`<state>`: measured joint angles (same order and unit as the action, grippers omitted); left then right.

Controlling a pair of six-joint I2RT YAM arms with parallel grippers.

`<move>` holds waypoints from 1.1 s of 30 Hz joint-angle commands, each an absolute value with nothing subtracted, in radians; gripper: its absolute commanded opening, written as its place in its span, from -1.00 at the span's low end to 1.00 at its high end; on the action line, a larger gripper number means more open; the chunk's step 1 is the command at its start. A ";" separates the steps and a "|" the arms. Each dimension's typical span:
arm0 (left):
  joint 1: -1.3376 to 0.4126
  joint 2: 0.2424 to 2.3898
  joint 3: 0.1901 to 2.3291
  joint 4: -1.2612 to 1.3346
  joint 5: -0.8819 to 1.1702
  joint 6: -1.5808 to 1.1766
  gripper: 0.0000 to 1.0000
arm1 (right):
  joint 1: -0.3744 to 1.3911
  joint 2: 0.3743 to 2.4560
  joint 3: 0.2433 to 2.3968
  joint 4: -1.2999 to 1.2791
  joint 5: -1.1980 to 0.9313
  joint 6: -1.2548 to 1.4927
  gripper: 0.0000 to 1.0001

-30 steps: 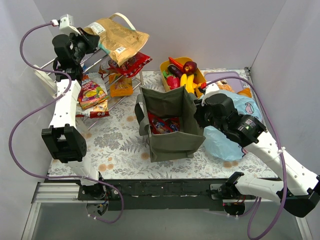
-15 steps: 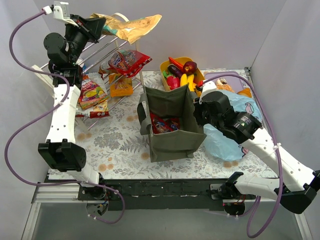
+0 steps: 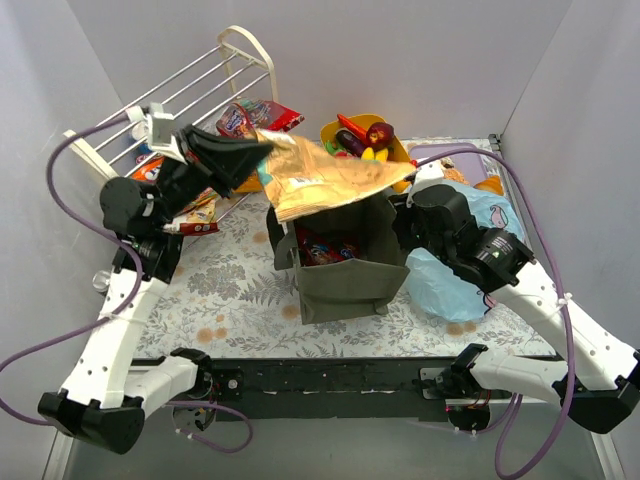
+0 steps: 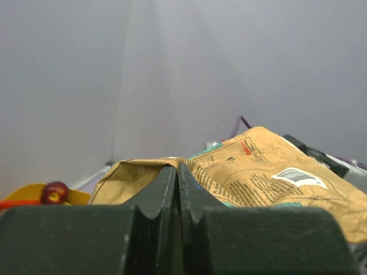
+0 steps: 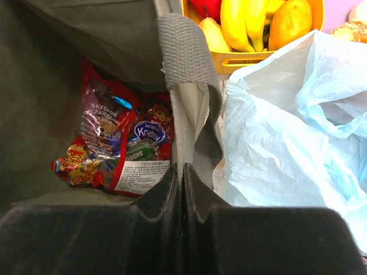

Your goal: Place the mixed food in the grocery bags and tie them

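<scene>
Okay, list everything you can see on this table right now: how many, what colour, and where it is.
tan paper packet: one, tan, held in the air above the tote
tote: one, olive-green, table centre, open
snack packets: a few, mostly red, at the tote's bottom
plastic bag: one, light blue, right of the tote
tub: one, yellow, behind the tote
toy fruit: several, red, yellow and purple, in the tub
wire rack: one, white, far left
rack packets: several, red and orange, on the rack
left gripper: shut on the paper packet
right gripper: shut on the tote's rim
</scene>
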<state>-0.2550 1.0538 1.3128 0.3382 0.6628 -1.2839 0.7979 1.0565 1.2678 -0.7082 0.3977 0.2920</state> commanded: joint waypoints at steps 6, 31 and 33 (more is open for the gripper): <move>-0.408 0.965 1.037 0.237 0.675 -1.263 -1.00 | 0.795 1.005 1.304 -0.676 0.453 0.324 -0.77; -0.837 1.402 1.310 -0.468 0.086 -0.930 -1.00 | 0.795 0.994 1.253 -0.652 0.410 0.341 -0.84; -0.839 1.394 1.312 -0.468 0.058 -0.933 -0.82 | 0.796 0.988 1.233 -0.646 0.405 0.344 -0.84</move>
